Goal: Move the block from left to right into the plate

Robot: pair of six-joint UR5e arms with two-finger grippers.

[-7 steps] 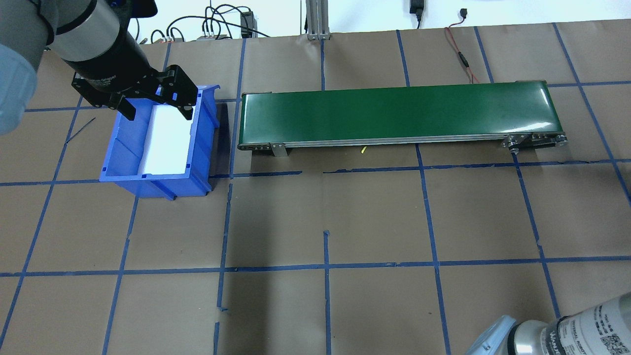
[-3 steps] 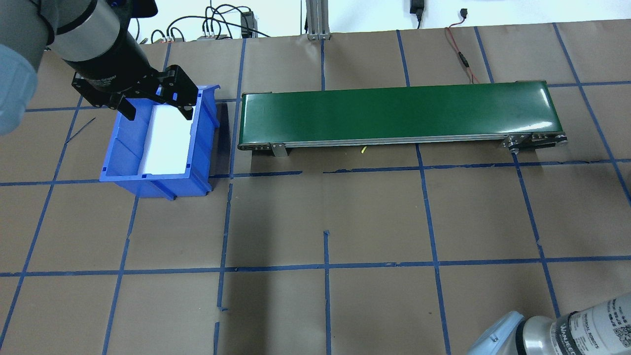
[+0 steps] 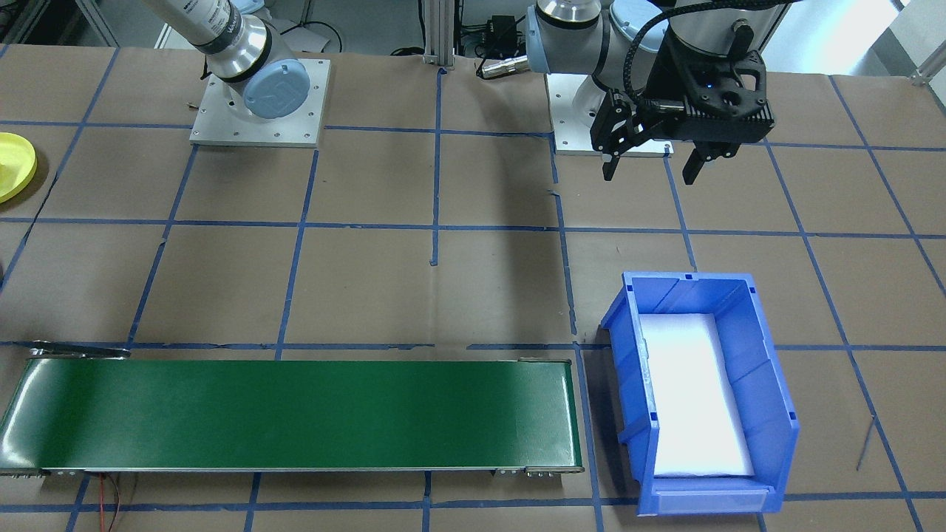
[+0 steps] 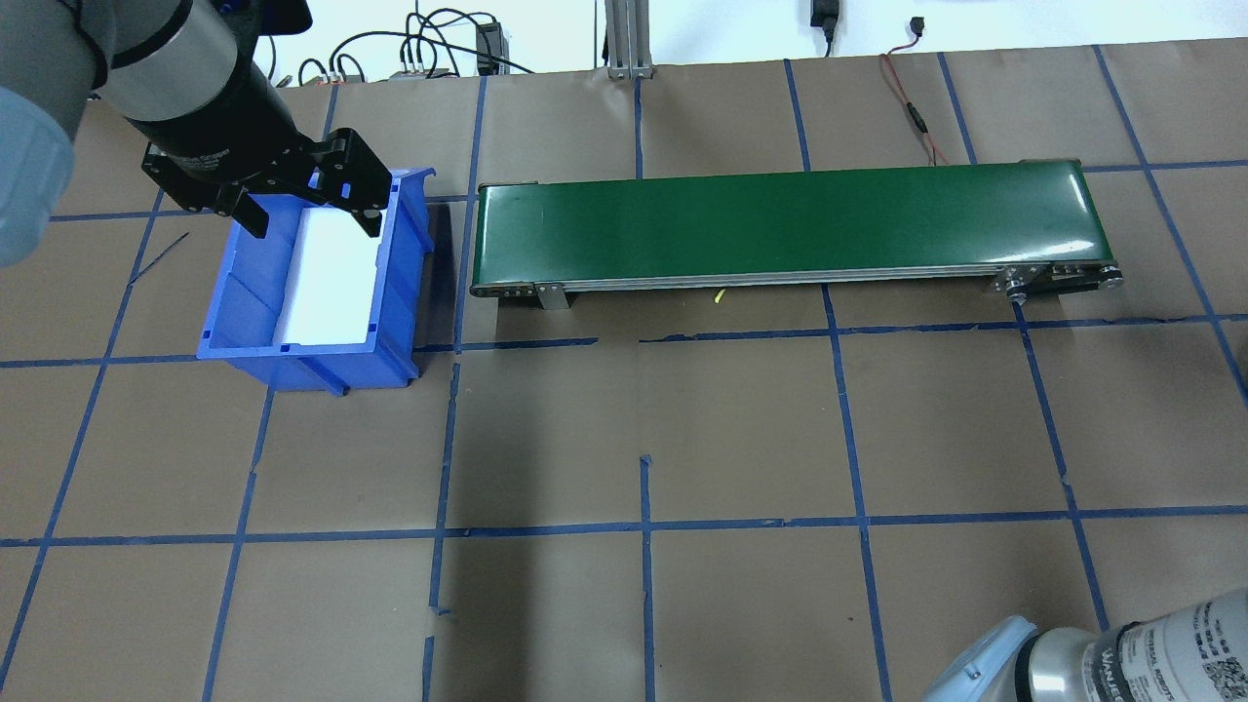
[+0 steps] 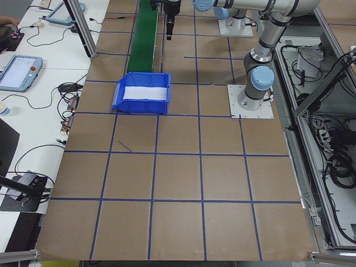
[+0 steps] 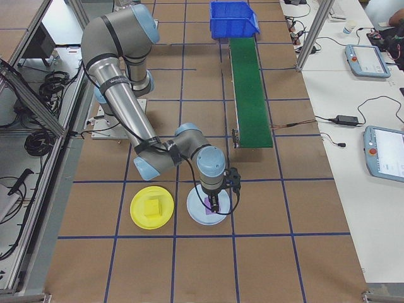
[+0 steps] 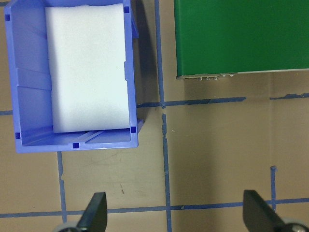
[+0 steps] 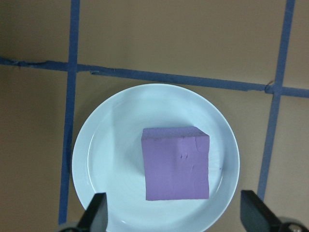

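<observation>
A purple block (image 8: 176, 164) lies in a pale blue round plate (image 8: 111, 150) on the table. My right gripper (image 8: 175, 209) hangs straight over it, open, a finger on each side of the block and nothing held. In the exterior right view that gripper (image 6: 215, 203) stands over the pale plate (image 6: 196, 213), and the yellow plate (image 6: 140, 218) beside it carries a yellow block (image 6: 151, 207). The yellow plate (image 3: 11, 166) also shows at the front-facing view's left edge. My left gripper (image 4: 310, 219) is open and empty, above the bare table by the blue bin's near right corner.
The blue bin (image 4: 322, 369) holds a white foam pad (image 7: 89, 67) and stands at the left end of a green conveyor belt (image 4: 780, 229). Blue tape lines grid the brown table. Cables lie along the far edge.
The right arm's elbow at the overhead view's lower right has shifted slightly. The left arm and bin are unchanged.
</observation>
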